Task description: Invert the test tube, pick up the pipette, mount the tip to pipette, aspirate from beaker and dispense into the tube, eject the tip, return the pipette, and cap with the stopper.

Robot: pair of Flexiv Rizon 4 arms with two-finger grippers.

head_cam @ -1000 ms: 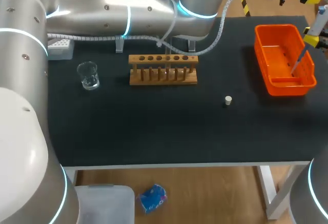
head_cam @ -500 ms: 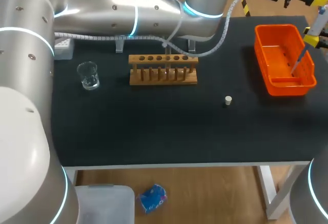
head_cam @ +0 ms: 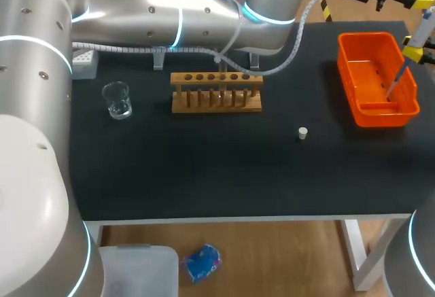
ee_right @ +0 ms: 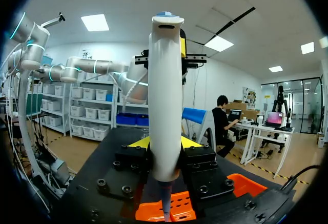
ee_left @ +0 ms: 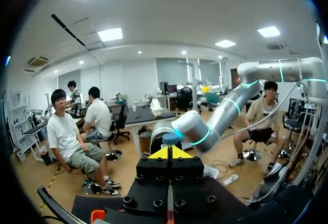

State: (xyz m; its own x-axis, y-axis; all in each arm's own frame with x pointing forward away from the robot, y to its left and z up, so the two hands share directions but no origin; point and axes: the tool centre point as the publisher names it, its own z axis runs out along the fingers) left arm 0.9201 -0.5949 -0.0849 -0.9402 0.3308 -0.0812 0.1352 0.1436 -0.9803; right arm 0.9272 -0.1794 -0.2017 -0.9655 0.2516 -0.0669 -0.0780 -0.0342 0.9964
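Both grippers hang near the table's far right end. My right gripper (ee_right: 165,143) is clamped on the white, blue-capped pipette (ee_right: 165,96), whose lower end is over the orange plastic bin (head_cam: 346,59). My left gripper (ee_left: 169,153) has its tips pressed together, holding nothing. The small white stopper (head_cam: 302,132) lies apart from the wooden tube rack (head_cam: 216,96).

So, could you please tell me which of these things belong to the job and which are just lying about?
Job: pipette, held in the right gripper; beaker; stopper; tip box.
Not named in the job: wooden rack; orange bin.
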